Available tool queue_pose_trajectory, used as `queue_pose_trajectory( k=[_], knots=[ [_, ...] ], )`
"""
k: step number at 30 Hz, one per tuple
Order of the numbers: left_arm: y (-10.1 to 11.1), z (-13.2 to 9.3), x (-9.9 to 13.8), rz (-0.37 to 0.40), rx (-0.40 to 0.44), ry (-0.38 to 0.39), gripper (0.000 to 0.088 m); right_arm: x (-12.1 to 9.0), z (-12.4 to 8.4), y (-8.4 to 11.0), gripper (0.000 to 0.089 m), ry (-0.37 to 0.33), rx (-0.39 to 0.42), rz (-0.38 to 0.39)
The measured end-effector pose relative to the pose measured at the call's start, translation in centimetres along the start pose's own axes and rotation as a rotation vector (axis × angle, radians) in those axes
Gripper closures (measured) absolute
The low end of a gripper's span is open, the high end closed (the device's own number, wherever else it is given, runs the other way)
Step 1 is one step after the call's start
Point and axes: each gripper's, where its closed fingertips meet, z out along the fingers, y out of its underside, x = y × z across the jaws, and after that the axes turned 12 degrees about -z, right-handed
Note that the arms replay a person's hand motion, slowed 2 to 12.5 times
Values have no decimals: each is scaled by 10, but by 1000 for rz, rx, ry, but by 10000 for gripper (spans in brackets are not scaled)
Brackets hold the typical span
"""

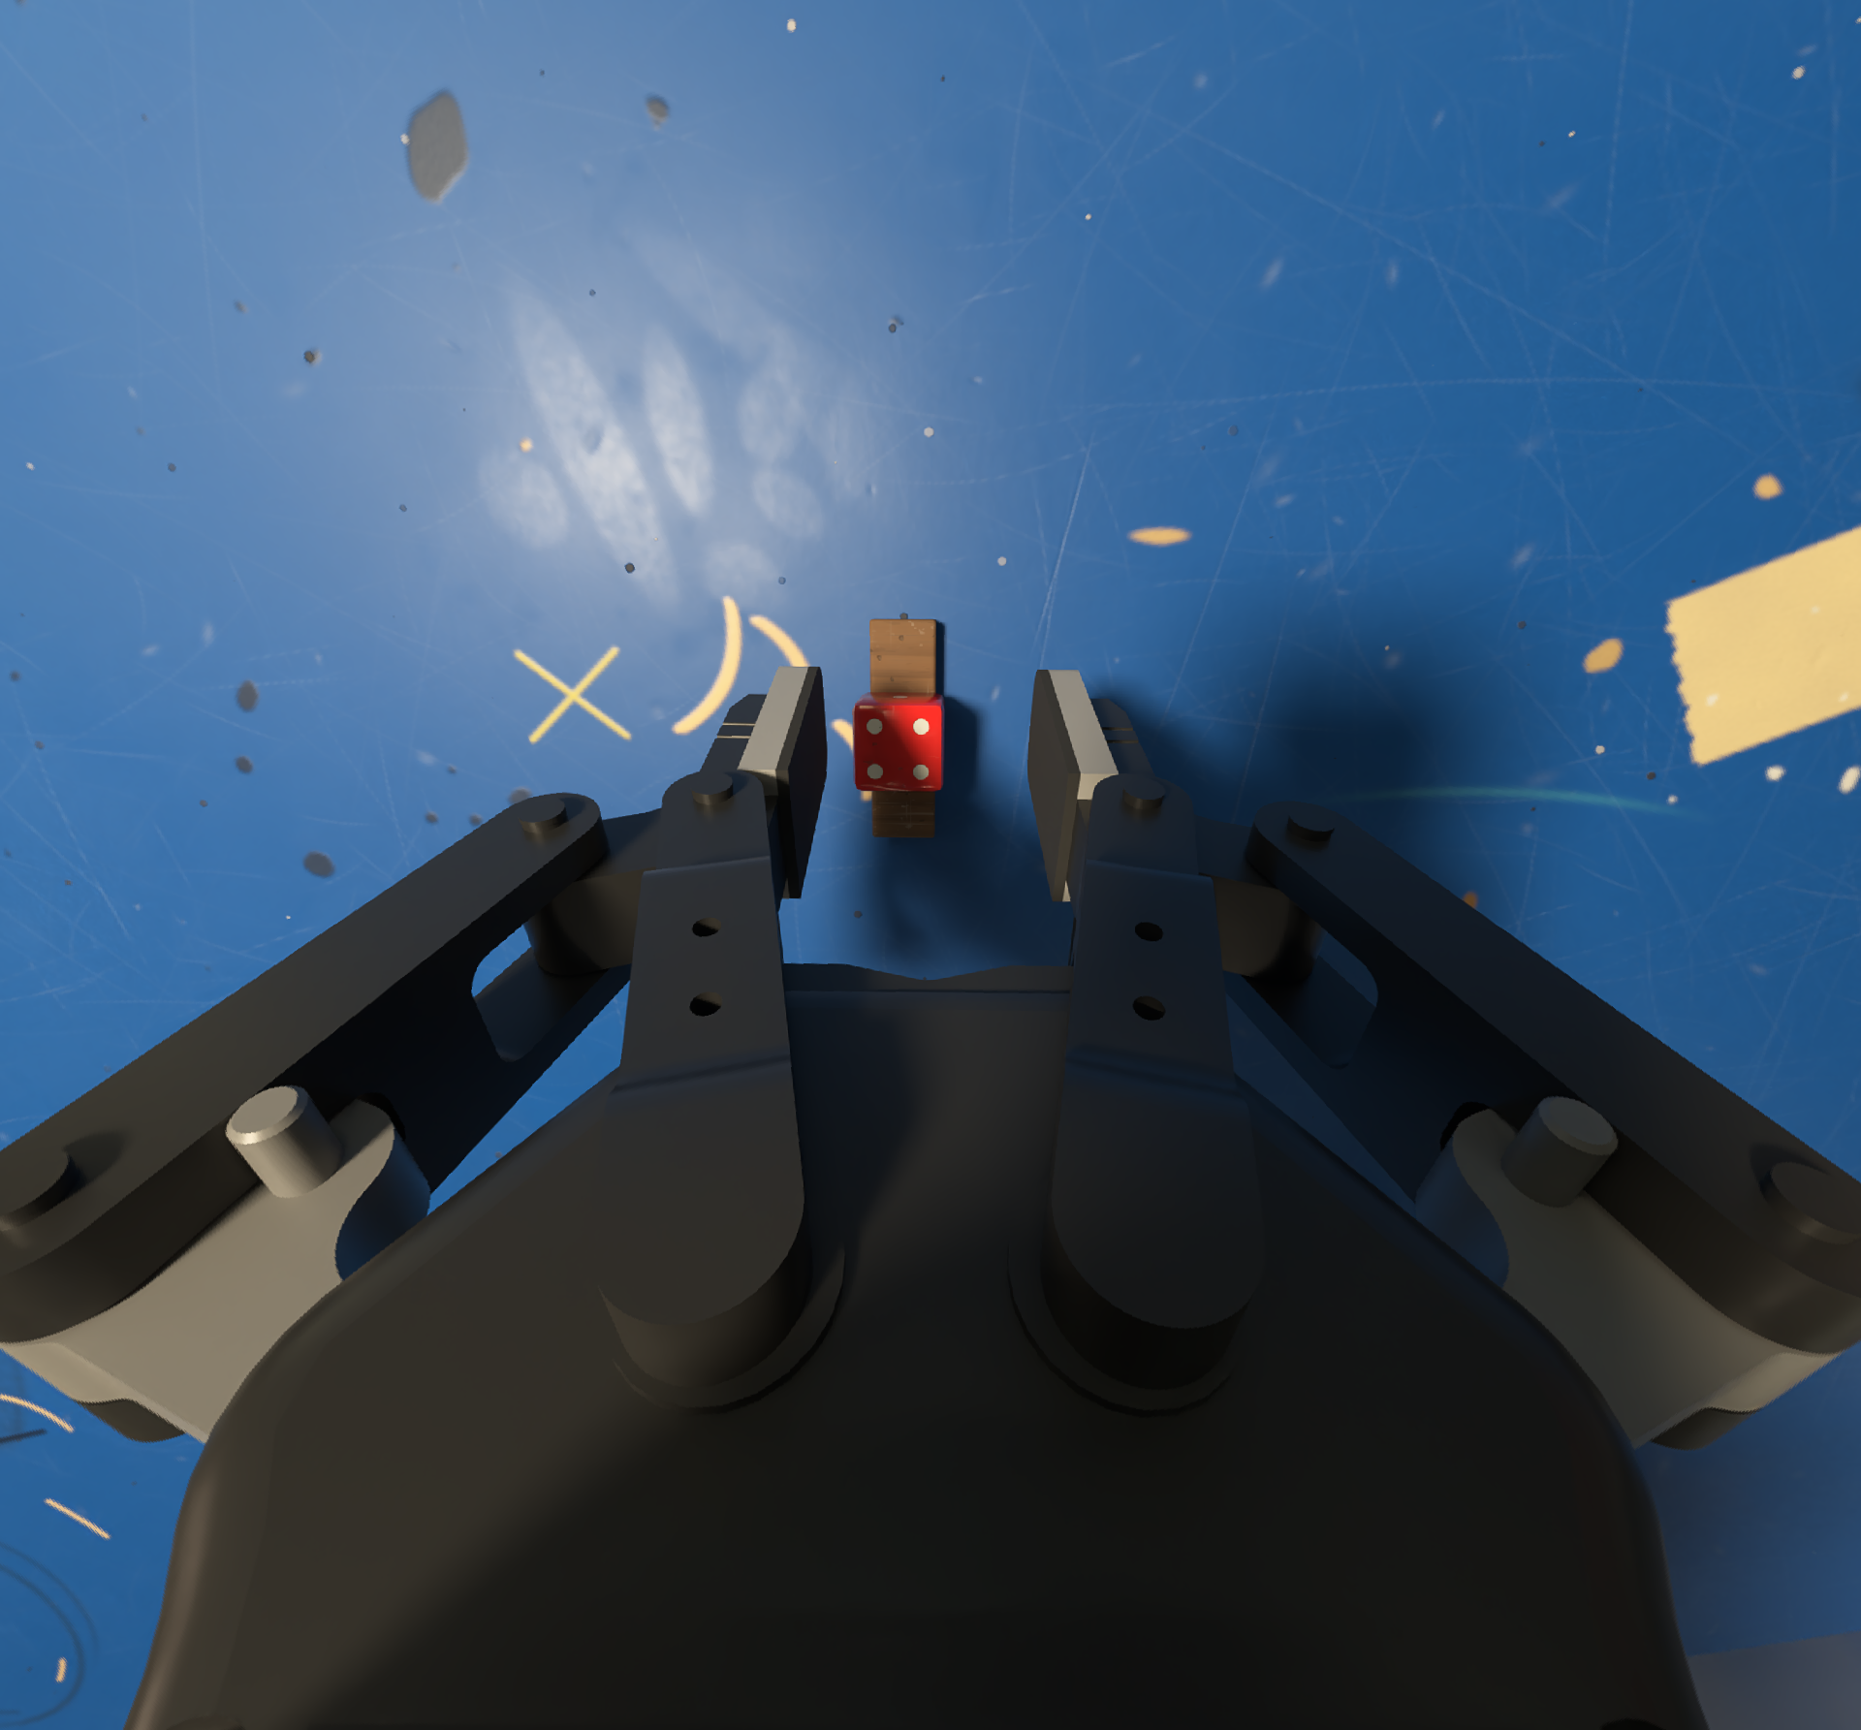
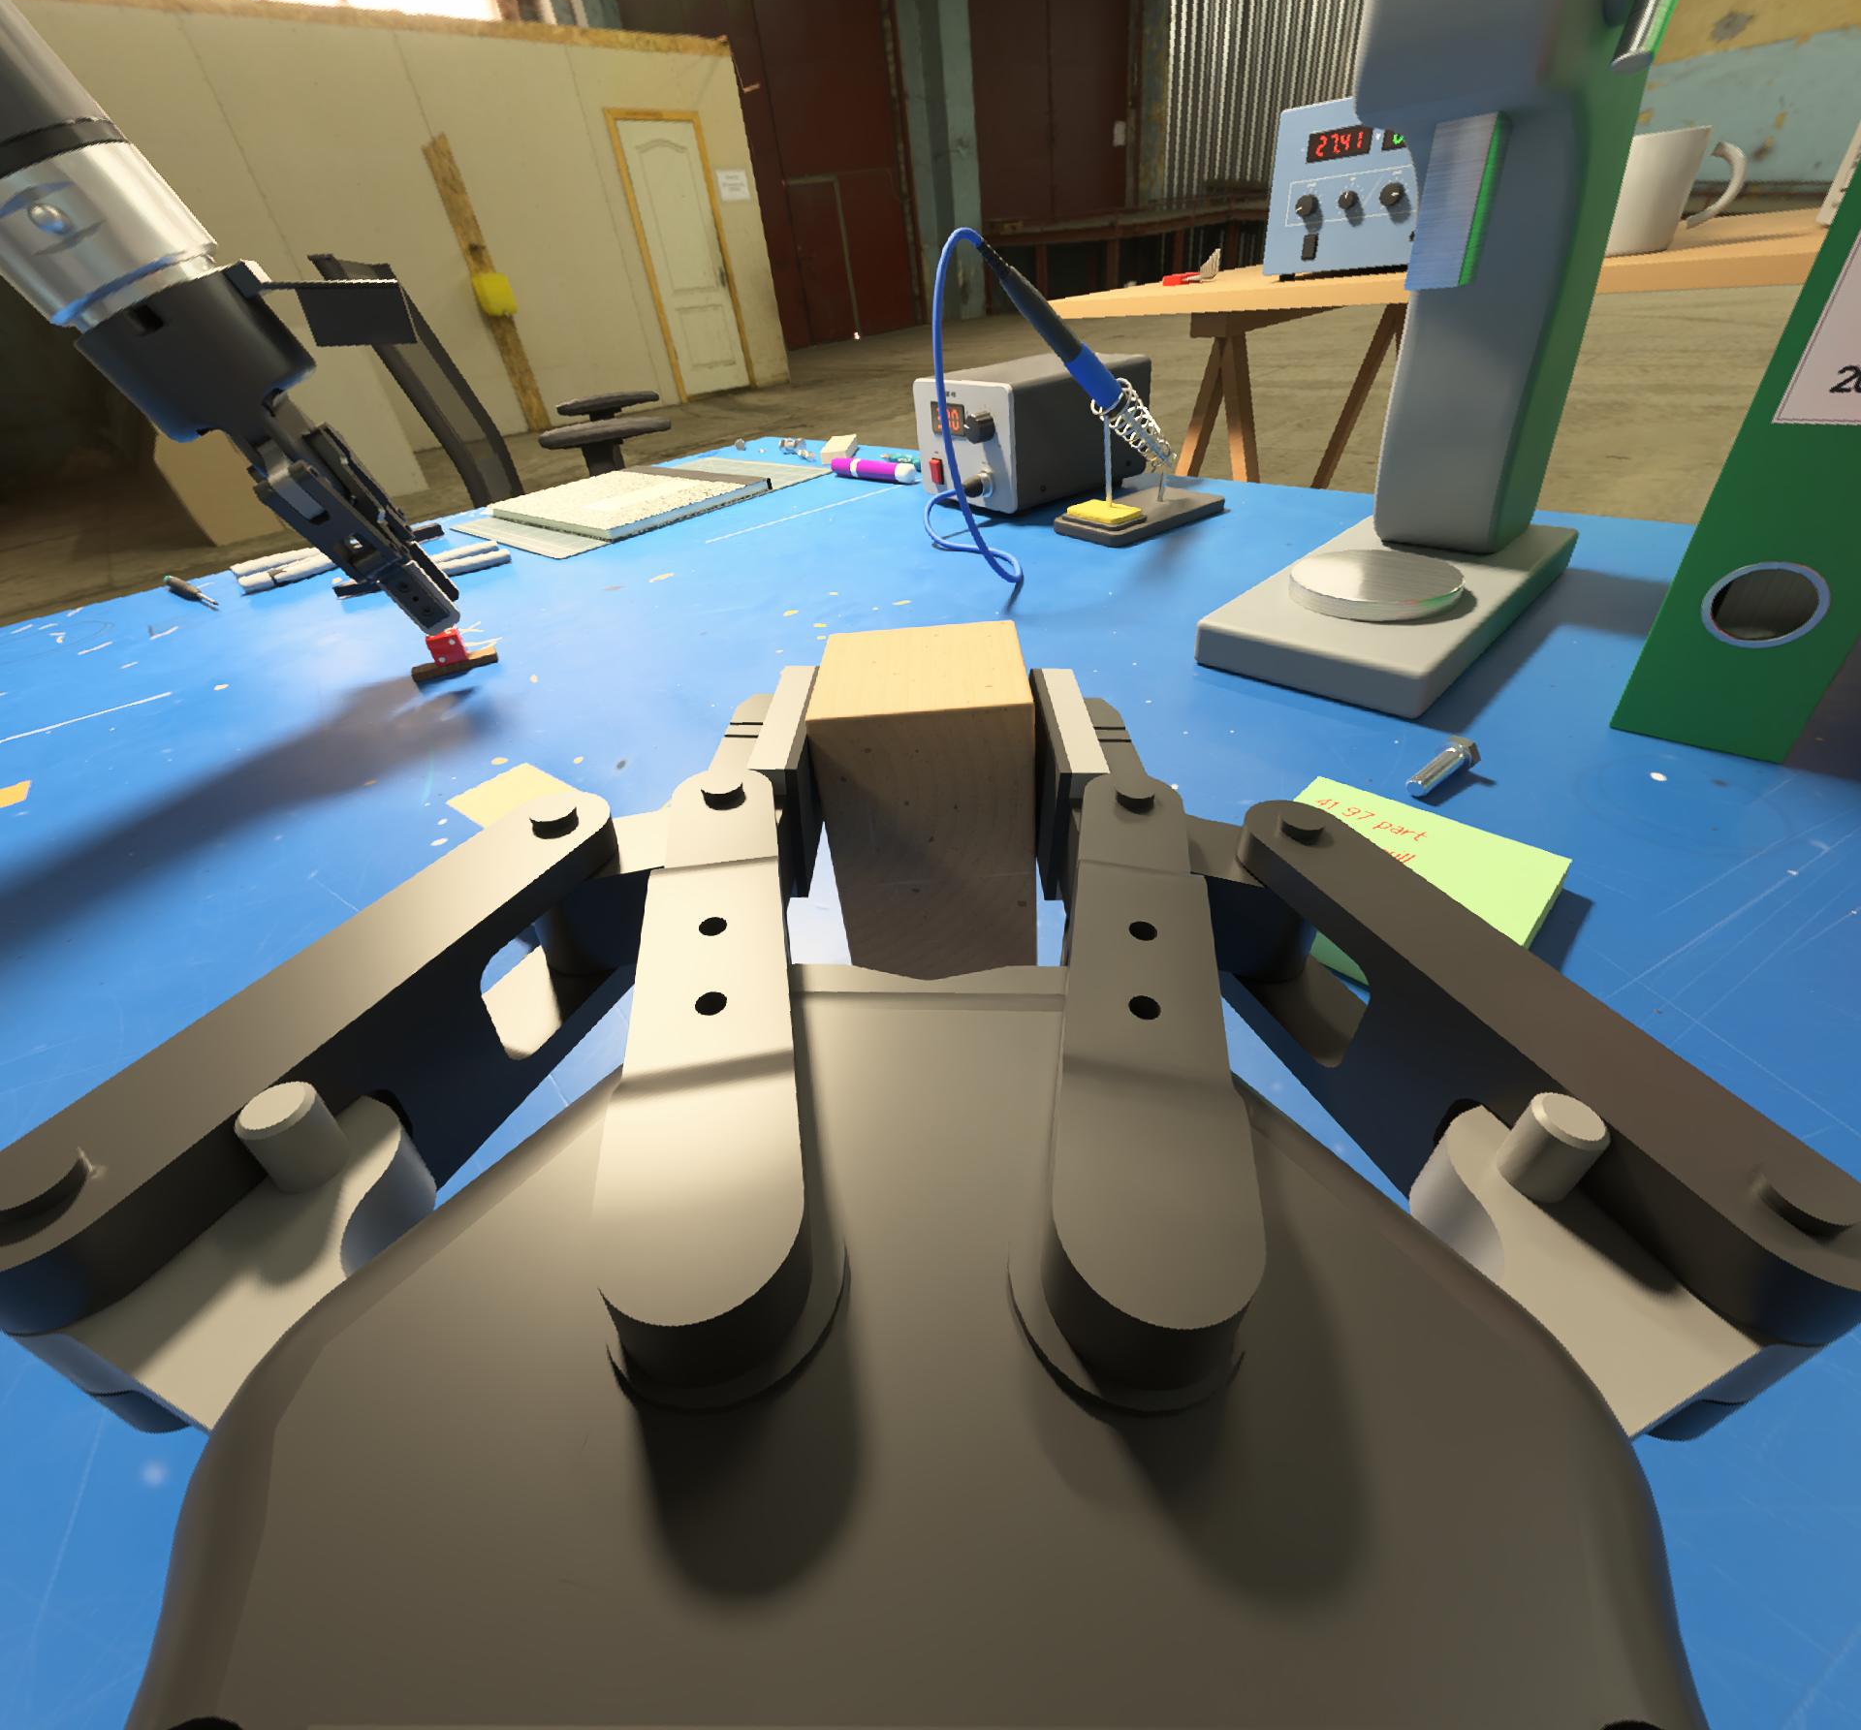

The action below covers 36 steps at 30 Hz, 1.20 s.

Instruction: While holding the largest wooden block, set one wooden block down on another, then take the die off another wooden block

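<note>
We are pinching the largest wooden block (image 2: pixel 921 755) in our right gripper (image 2: pixel 921 735), keeping it aloft, while our left gripper (image 1: pixel 926 765) is hanging spread around the die (image 1: pixel 898 742) on a wooden block (image 1: pixel 903 657), ready to lift it.

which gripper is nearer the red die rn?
Left. The left gripper hangs open directly over the red die, fingers either side. The right gripper is well away, shut on the large wooden block.

Soldering station (image 2: pixel 1027 433), green binder (image 2: pixel 1752 514) (upright), bolt (image 2: pixel 1442 764).

Writing on green note (image 2: pixel 1450 861), binder label (image 2: pixel 1828 352), instrument displays (image 2: pixel 1339 143).
</note>
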Motion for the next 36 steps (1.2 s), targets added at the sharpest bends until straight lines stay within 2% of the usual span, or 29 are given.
queue_pose_trajectory(
  k=[11,32,36],
  knots=[
    [11,12,-5,-18,-80,-9,522,0,0,1,546,-2,-3,1],
    [10,17,-9,-25,-80,-4,636,0,0,0,546,-2,-3,4],
    [10,17,-8,-15,-80,-2,704,0,0,0,546,-2,-2,6]
  ],
)
